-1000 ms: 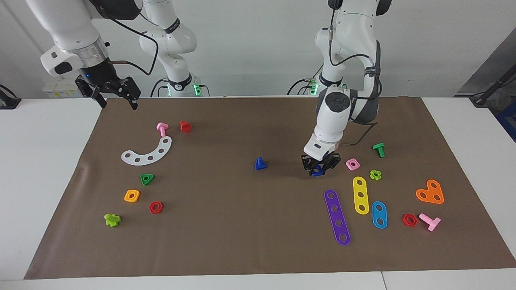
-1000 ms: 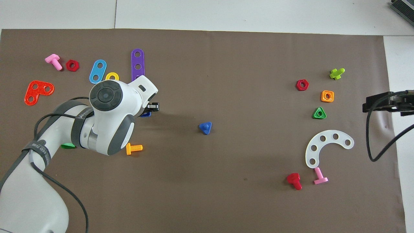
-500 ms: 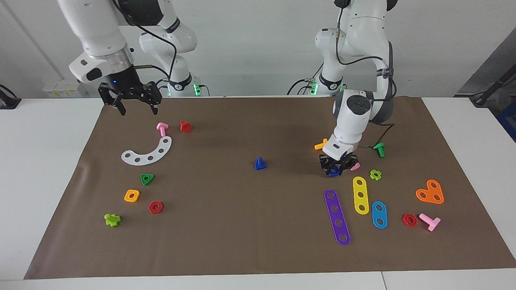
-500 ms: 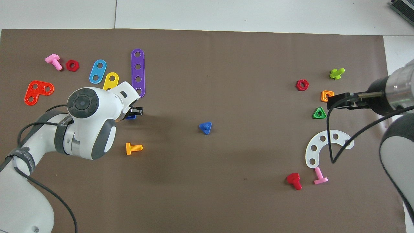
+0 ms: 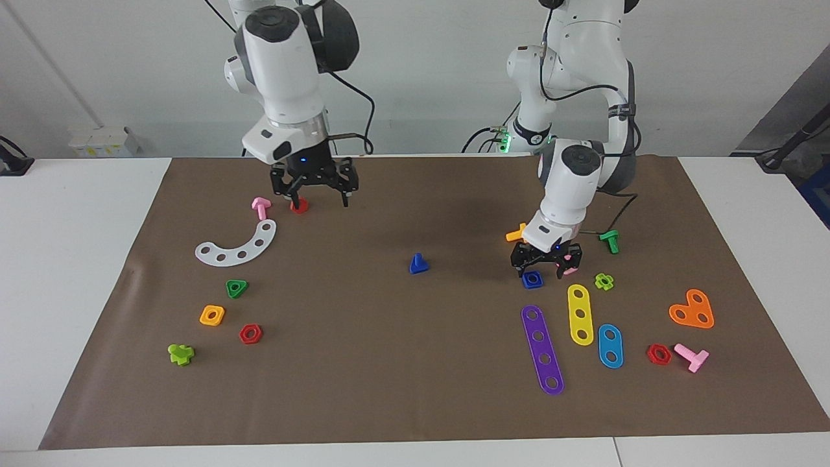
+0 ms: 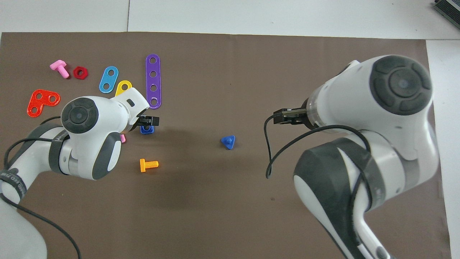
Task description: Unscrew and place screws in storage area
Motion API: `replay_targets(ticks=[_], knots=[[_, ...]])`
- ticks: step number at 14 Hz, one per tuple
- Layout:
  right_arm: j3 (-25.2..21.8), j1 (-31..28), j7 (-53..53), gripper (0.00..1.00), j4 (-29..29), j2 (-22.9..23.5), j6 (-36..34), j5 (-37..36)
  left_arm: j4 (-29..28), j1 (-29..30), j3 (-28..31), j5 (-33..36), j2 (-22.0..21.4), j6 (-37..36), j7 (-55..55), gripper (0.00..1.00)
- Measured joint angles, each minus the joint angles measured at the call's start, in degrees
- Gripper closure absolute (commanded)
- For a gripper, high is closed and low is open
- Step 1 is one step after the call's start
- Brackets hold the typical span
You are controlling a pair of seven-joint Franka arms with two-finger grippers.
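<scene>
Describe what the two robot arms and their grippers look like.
Both arms are glossy white with dark grey joint bands and round dark grey caps. A black cable loops loosely along each. The left gripper and right gripper are black two-finger linkage units below silver wrist rings, each with a small blue light. Green lights glow at the arm bases.

The left gripper [image 5: 546, 267] lets go of the blue nut [image 5: 532, 279]. Its fingers were shut on the nut a moment ago; now they stand apart, just above it. The nut now lies flat on the mat [image 5: 402, 363], nearer to the pink nut [image 5: 570, 268] than it was a second ago. The right gripper [image 5: 316, 193] has swung in from the edge of the mat, from the right arm's end. It now hangs, open as before, over bare mat.
</scene>
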Motion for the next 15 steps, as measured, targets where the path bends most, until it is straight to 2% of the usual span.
replay_targets(ticks=[3,6,8,11,14,15], knots=[[0.0,4.9,6.64,0.0,-0.27,5.27,7.11,0.0,1.7,3.09,0.11,0.0,-5.46,-8.54,4.72,0.0],[-0.02,8.76,11.55,0.0,-0.34,10.25,13.31,0.0,9.28,6.46,0.22,0.0,-8.33,-20.97,8.32,0.0],[-0.05,10.37,13.03,0.0,-0.35,12.71,16.19,0.0,15.41,9.51,0.33,-0.71,-8.75,-27.56,12.25,0.0],[-0.08,11.25,13.38,0.0,-0.61,15.8,19.45,0.0,21.22,14.52,0.49,-4.39,-8.7,-32.78,17.65,0.0],[-0.1,12.79,13.38,0.02,-2.85,18.34,21.45,-0.03,27.09,15.74,0.46,-4.85,-8.68,-38.7,19.54,0.0],[-0.12,13.2,13.38,0.06,-3.8,18.55,22.0,-0.05,28.16,15.74,0.26,-4.85,-8.69,-40.04,19.55,0.0]])
